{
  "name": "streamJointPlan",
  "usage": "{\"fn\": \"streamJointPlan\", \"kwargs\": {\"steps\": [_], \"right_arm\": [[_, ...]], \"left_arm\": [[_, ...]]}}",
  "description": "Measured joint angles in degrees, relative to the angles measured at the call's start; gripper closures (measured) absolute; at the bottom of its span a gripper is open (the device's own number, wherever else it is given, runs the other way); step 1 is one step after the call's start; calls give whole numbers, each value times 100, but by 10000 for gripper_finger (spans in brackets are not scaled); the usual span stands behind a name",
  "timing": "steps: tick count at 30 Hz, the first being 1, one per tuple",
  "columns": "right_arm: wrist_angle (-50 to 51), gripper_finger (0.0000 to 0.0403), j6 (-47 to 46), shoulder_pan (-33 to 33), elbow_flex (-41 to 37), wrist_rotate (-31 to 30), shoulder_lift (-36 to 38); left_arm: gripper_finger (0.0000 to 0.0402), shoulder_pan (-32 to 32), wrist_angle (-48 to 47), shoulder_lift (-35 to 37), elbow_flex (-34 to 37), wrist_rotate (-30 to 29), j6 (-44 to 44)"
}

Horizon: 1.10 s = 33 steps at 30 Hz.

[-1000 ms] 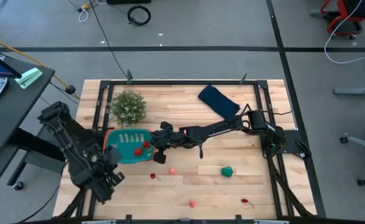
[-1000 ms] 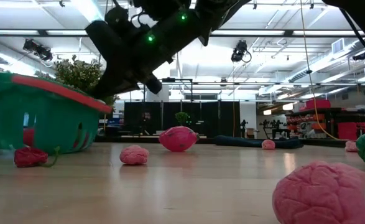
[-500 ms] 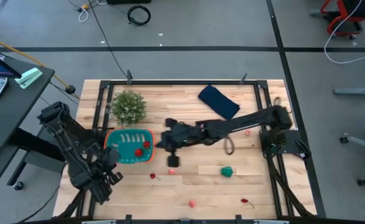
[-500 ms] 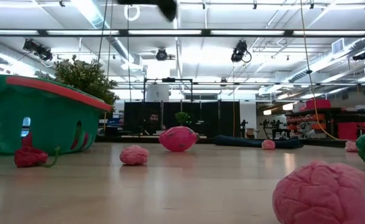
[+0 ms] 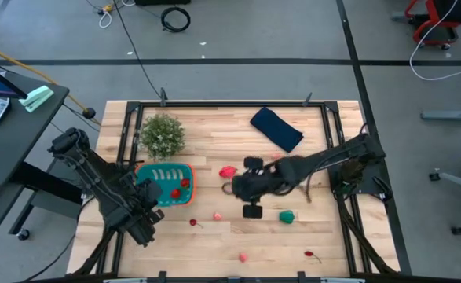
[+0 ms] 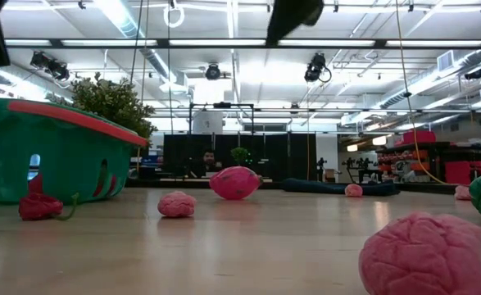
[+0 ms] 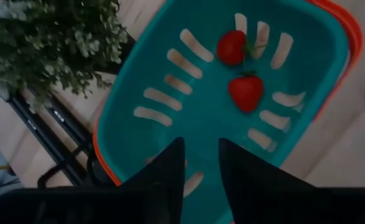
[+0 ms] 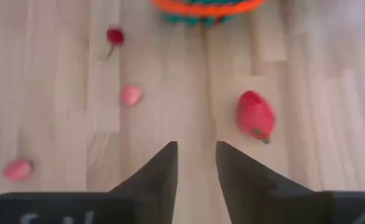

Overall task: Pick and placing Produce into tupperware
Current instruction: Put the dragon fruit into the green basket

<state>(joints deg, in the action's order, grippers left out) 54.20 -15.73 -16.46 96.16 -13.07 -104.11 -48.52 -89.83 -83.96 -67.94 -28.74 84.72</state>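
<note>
While the right claw [image 5: 251, 211] hangs over the middle of the counter [image 5: 214, 126], its fingers [image 8: 163, 168] stand a narrow gap apart and grip nothing. A second ago it reached to the tupperware's [image 5: 163, 184] edge; it has since drawn back toward its own side. The tupperware sits well off to the claw's left, its long axis running across the counter, two red pieces [image 7: 245, 91] inside. Just ahead of the right claw lies a larger red piece [image 8: 255, 116], long axis pointing away from the tupperware. A green piece [image 5: 287, 215] rests just beside the claw. The left claw [image 7: 199, 168] hovers over the tupperware, slightly parted and empty, now nearer it than before. At table height the green piece is cut off at the edge.
</note>
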Motion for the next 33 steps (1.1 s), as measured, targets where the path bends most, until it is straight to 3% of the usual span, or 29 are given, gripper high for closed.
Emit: {"fn": "streamJointPlan", "kwargs": {"steps": [6,12,16,23,28,33], "right_arm": [[2,227,1073,-48,-1,70,-910],[-3,176,1951,255,-4,-890,-1536],[-43,156,2178,643,-4,-1056,-1693],[-602,152,2515,1257,-4,-416,-1716],[-937,153,2874,1512,-2,460,-1736],[-966,153,3352,1591,-4,472,-1796]], "left_arm": [[270,295,1,0,0,2,-644],[265,524,-10,0,0,1,-1055],[270,677,-14,0,0,3,-1455],[259,928,-20,0,0,1,-1927],[251,1024,-14,-2,0,3,-1986],[257,1021,-23,0,0,3,-1984]]}}
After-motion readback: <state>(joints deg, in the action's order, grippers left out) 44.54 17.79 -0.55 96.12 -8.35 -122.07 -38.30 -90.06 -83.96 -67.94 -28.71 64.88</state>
